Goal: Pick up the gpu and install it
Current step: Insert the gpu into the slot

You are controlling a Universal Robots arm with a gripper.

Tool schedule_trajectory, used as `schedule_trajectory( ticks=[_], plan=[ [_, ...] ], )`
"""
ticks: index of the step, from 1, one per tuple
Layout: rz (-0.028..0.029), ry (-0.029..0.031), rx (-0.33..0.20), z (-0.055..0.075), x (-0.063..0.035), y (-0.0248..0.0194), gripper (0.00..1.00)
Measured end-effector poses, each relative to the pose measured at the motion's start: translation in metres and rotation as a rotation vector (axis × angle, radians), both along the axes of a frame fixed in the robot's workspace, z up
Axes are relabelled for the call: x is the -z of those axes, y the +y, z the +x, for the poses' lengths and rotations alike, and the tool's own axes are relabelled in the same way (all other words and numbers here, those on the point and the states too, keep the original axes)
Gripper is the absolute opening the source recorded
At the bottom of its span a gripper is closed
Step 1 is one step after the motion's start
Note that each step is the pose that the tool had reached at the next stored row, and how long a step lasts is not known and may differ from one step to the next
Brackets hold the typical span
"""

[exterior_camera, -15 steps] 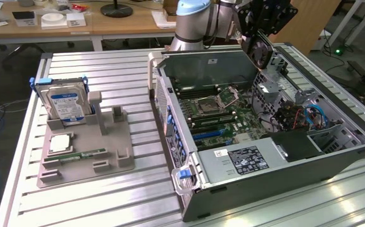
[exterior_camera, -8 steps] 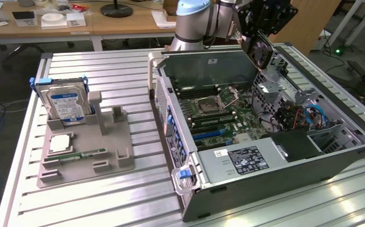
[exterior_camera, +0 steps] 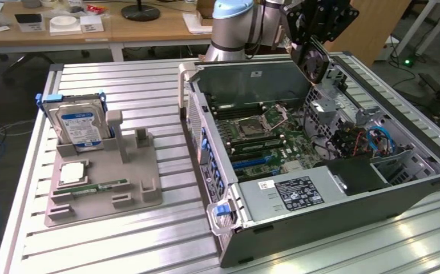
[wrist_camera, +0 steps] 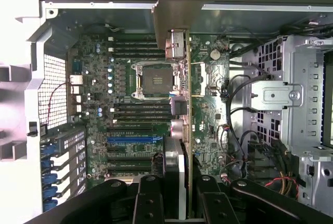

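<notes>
- 1 flat, dark gpu (exterior_camera: 317,58) with a round fan hangs tilted above 1 open metal case (exterior_camera: 425,157), at the top of the exterior view.
- 1 black gripper (exterior_camera: 315,35) clamps it, jaws narrowly parted.
- 1 grey plastic stand (exterior_camera: 98,200) holds 1 silver hard drive (exterior_camera: 79,125).

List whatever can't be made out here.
- Graphics card, wrist view: seen edge-on, its face hidden.
- Arm, exterior view: upper part cut off by the top edge.
- Power supply label, exterior view: print too small to read.
- Motherboard, exterior view: near end covered by the power supply.
</notes>
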State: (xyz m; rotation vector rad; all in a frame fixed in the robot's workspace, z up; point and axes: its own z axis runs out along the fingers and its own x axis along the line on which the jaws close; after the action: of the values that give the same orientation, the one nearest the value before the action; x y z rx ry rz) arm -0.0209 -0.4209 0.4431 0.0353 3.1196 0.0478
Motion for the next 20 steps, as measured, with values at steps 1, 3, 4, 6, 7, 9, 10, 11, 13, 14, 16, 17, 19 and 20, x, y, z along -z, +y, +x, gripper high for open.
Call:
schedule_trajectory(
  ticks=[1, 3, 4, 6, 7, 9, 10, 11, 13, 14, 16, 17, 19, 20],
  plan=[
    [0.0000, 0.0000, -0.002, 0.0000, 0.0000, 0.0000, 0.28],
    [0.0000, 0.0000, -0.010, 0.0000, 0.0000, 0.0000, 0.28],
    [0.0000, -0.0001, -0.015, -0.0001, 0.0000, 0.0000, 0.28],
    [0.0001, 0.0000, -0.028, -0.0007, 0.0000, -0.0001, 0.28],
    [-0.0001, 0.0000, -0.036, -0.0012, 0.0000, -0.0002, 0.28],
    [0.0001, 0.0000, -0.056, -0.0017, 0.0000, -0.0002, 0.28],
    [0.0001, 0.0000, -0.065, -0.0018, 0.0000, -0.0002, 0.28],
    [0.0001, 0.0000, -0.072, -0.0026, 0.0000, -0.0005, 0.28],
    [0.0001, -0.0001, -0.085, -0.0037, 0.0001, -0.0009, 0.28],
    [0.0001, 0.0000, -0.091, -0.0043, 0.0001, -0.0011, 0.28],
    [0.0001, 0.0000, -0.103, -0.0054, 0.0001, -0.0014, 0.28],
    [0.0000, -0.0001, -0.111, -0.0059, 0.0001, -0.0015, 0.28],
    [0.0000, 0.0000, -0.129, -0.0065, 0.0001, -0.0015, 0.28],
    [0.0000, 0.0000, -0.138, -0.0066, 0.0001, -0.0016, 0.28]
  ],
)
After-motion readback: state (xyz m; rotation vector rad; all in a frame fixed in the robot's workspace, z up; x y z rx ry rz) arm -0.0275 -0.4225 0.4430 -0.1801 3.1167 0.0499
